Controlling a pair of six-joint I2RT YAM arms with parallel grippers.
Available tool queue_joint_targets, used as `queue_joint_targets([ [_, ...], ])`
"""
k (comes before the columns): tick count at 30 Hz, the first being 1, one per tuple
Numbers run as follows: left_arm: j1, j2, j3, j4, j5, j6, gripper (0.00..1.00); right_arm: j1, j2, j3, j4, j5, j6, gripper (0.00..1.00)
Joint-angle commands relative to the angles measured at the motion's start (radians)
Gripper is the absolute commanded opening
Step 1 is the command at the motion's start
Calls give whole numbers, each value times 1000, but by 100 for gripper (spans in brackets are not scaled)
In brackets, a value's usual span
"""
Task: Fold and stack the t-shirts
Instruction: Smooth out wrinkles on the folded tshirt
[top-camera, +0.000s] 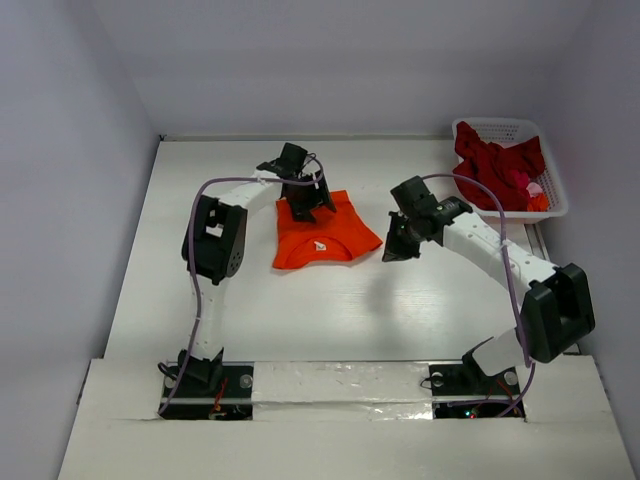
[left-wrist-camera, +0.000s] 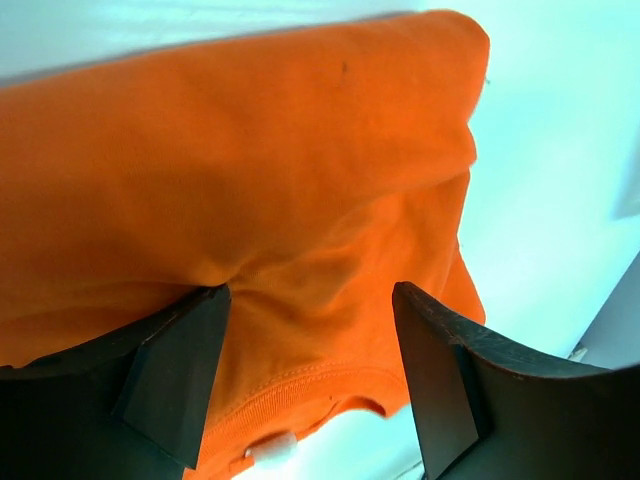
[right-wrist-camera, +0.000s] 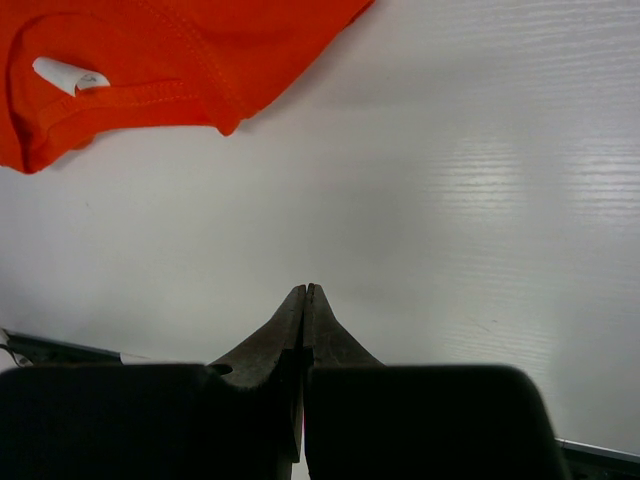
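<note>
left gripper (left-wrist-camera: 310, 300) fingers apart, over the orange t-shirt (top-camera: 322, 235) at centre of top view; right gripper (right-wrist-camera: 305, 292) fingers pressed together, nothing between, above table (top-camera: 300, 310) just right of it; dark red t-shirts (top-camera: 495, 165) heaped in basket (top-camera: 505, 126), upper right

LIGHTING AND PICTURE QUALITY

Top view: bright, even, diffuse overhead light; soft faint shadows on the white counter (top-camera: 330, 310); sharp throughout. Left wrist view: cyan cast over the counter; orange t-shirt (left-wrist-camera: 250, 180) vivid, shaded in its folds; left gripper (left-wrist-camera: 310, 375) near-black, edges soft. Right wrist view: broad sheen on the counter at right, fine horizontal banding; right gripper (right-wrist-camera: 305, 300) underexposed, featureless.
</note>
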Motion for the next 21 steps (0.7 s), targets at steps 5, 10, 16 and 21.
queue_joint_targets([
  [5,10,-221,-5,-57,-3,53,65,6,-11,-1,79,5,-15,0],
  [10,10,-321,52,-54,-12,106,66,6,-37,26,84,60,-13,17],
  [16,10,-485,-21,-105,-225,134,65,6,-42,109,61,104,-56,70],
  [21,82,-781,-221,-91,-621,108,82,6,-71,187,44,256,-108,94],
])
